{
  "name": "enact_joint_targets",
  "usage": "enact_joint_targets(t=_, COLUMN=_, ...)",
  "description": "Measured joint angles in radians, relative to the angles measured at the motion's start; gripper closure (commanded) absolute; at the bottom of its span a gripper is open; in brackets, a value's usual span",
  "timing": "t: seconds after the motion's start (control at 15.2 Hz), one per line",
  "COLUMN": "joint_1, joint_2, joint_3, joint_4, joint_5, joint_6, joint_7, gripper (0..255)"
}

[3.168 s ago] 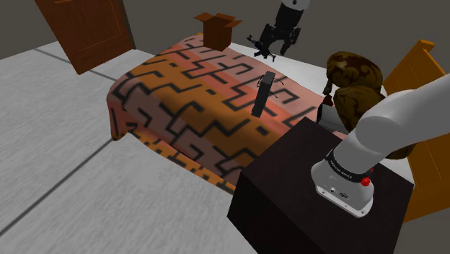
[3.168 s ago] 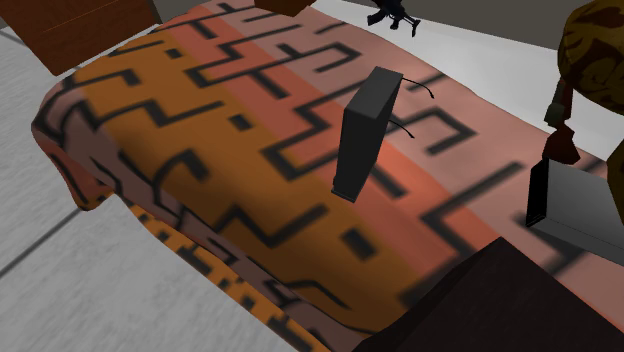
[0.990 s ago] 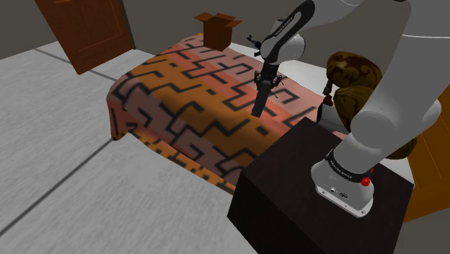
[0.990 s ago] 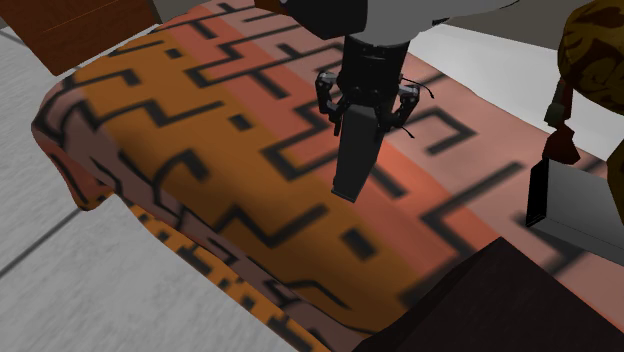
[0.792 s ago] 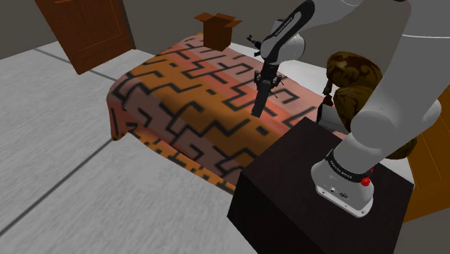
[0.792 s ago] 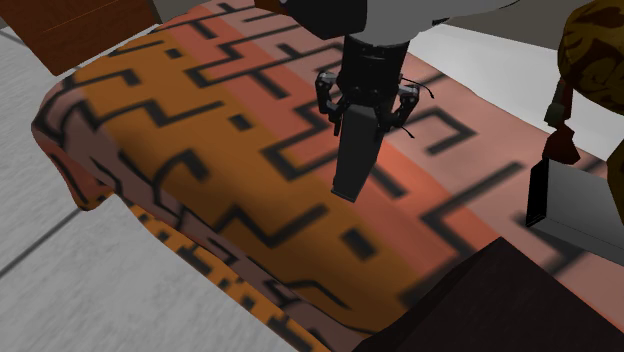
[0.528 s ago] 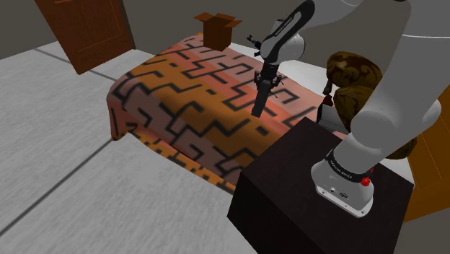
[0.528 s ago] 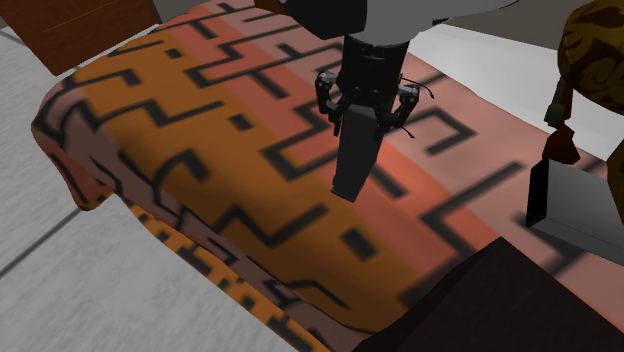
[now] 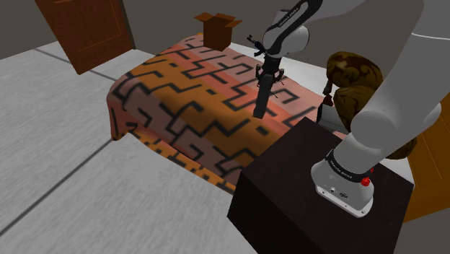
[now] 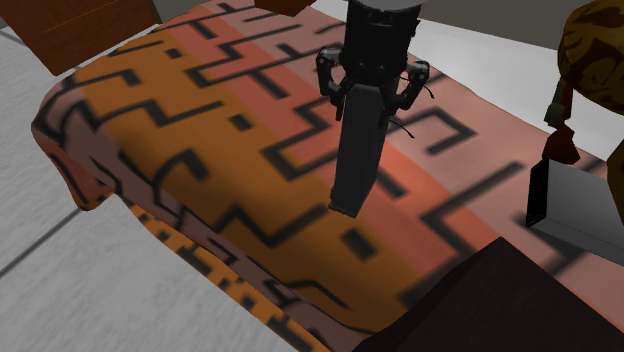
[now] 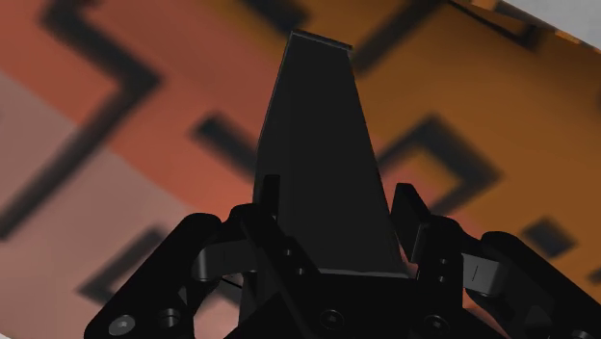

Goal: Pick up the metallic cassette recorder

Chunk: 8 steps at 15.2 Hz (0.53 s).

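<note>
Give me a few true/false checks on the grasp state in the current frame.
1. The gripper is shut on the cassette recorder. True.
2. The cassette recorder lies flat on the patterned bedspread. False: it is upright, clasped at its upper end, with its lower end pointing down at the bedspread.
3. The cassette recorder is drawn shiny silver. False: it is a dark, nearly black slab.
4. A brown open box shows near the bedspread's far end in the shoulder view. True.
</note>
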Motion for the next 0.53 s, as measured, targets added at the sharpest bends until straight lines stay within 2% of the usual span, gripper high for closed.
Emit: enact_joint_targets(t=0.53, joint_1=0.003, joint_2=-0.083, joint_3=-0.004, joint_4=0.011, joint_5=-0.013, joint_6=-0.094, joint_7=0.009, gripper=255)
